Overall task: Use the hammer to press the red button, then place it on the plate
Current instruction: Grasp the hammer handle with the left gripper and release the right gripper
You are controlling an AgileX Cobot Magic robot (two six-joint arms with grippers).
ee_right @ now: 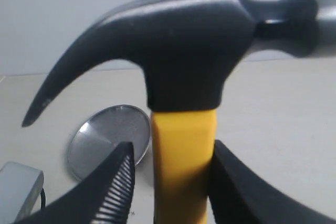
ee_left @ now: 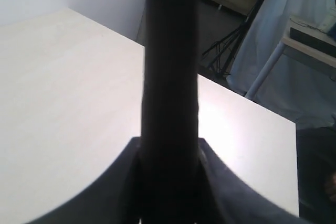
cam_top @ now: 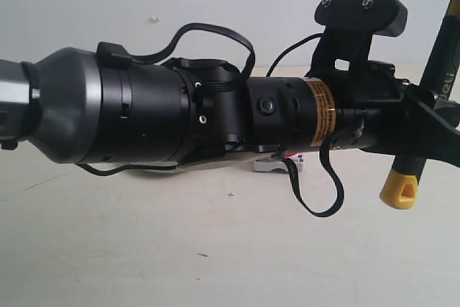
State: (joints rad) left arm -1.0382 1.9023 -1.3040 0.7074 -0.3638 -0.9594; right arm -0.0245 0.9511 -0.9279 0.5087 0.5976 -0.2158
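Note:
The hammer hangs upright at the right of the exterior view, yellow looped end down. My left gripper has reached across and is shut on its dark handle. In the right wrist view the dark steel head fills the top. My right gripper stands open around the yellow neck, with a gap at the ribbed finger. The silver plate lies on the table behind. Left of it in the view is the grey camera housing on my left wrist.
The left arm spans the exterior view and hides most of the table behind it. A white-grey block peeks out under it. The pale table ends at an edge, with a tripod and a draped sheet beyond.

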